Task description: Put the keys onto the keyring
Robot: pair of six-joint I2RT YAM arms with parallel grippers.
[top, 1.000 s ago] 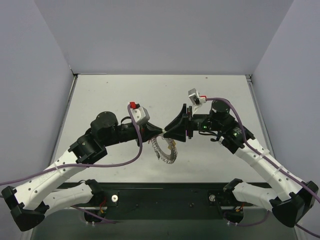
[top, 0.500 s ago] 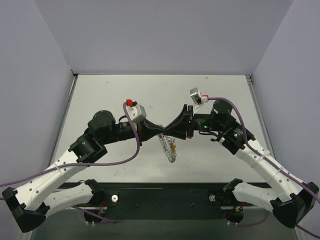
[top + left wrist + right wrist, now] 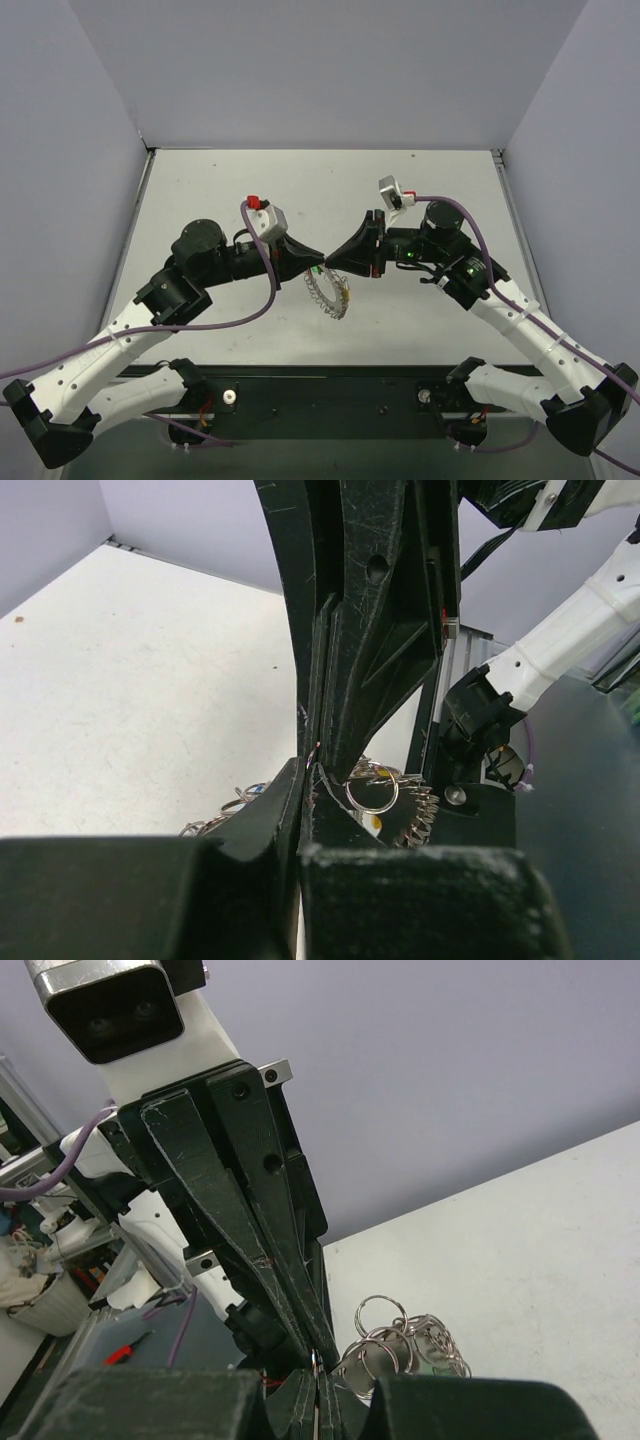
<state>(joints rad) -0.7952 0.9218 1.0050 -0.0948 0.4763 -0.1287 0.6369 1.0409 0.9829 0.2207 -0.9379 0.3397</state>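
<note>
The keyring (image 3: 322, 297), a coil of silvery wire, hangs above the table just below the spot where both grippers' tips meet. My left gripper (image 3: 315, 262) is shut on its top from the left. Pointing tip to tip at it, my right gripper (image 3: 330, 264) is shut on the same spot from the right. Keys hang in the bunch; a yellow head (image 3: 346, 291) shows. In the left wrist view the shut left gripper (image 3: 303, 770) meets the right fingers (image 3: 370, 630), with the coil (image 3: 425, 815) behind. In the right wrist view the shut right gripper (image 3: 318, 1375) has small split rings (image 3: 400, 1345) beside it.
The white table (image 3: 420, 190) lies under both arms, with grey walls on three sides. A black base rail (image 3: 330, 395) runs along the near edge. Purple cables (image 3: 270, 290) loop beside each wrist.
My right gripper has shut, its tips coming together against the left gripper's tips. The left arm has shifted slightly and the hanging keyring has swung below the tips.
</note>
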